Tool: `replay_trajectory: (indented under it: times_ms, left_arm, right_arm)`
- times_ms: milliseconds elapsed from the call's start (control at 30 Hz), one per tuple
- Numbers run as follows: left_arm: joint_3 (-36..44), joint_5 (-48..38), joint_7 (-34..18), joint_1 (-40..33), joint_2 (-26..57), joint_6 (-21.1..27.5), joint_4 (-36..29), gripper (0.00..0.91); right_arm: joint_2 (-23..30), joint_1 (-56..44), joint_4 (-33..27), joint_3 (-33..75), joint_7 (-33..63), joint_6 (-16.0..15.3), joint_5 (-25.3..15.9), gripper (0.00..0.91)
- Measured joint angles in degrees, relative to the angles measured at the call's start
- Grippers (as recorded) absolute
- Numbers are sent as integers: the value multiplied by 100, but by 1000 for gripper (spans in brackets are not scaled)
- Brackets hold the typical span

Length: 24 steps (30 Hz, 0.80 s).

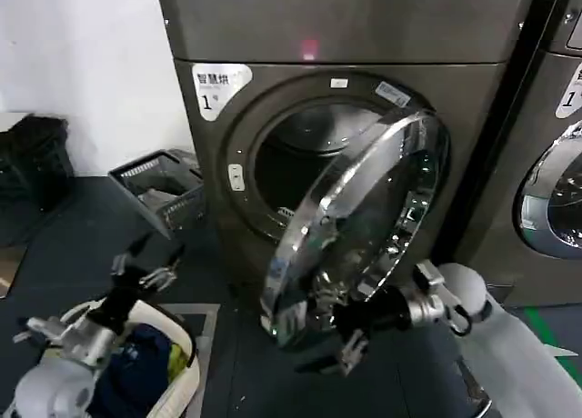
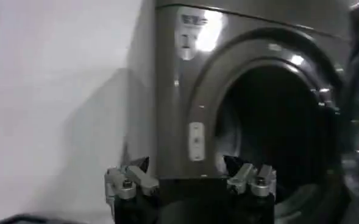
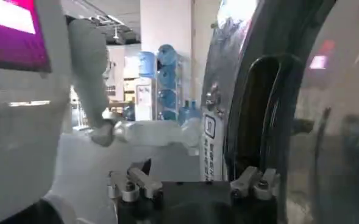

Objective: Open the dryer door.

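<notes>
At centre, from twelve o'clock down, one dryer (image 1: 364, 118) stands with its drum mouth uncovered. Its dryer door (image 1: 359, 227) hangs swung out, hinged at three o'clock, long axis tilted from one toward seven o'clock. At seven o'clock one white basket (image 1: 186, 368) holds blue cloth. Right end effector (image 1: 350, 332), at five o'clock, sits released by the door's lower rim; left end effector (image 1: 150, 263) hangs released at eight o'clock.

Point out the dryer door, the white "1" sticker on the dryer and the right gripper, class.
Dryer door (image 1: 364, 220), head view: on the tinted glass of the open door.
White "1" sticker (image 1: 216, 87), head view: on the sticker's middle.
Right gripper (image 1: 344, 332), head view: at the door's lower rim.
</notes>
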Motion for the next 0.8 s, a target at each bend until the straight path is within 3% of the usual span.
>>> replay_trajectory:
  times_ms: [267,400,800]
  left_arm:
    - [1105,-457,781,-759,585,-153,109,907]
    - [1717,-718,1080,-1142,820,-102,133,907]
    - [3560,-901,1379,-2449,849,-143,603,907]
  right_arm:
    - [-287,-525,46,666,-8,114,207,907]
    - [-385,-906,156,1213,-10,348,236,907]
    - [-218,-2502,72,3603,-7,591,350,907]
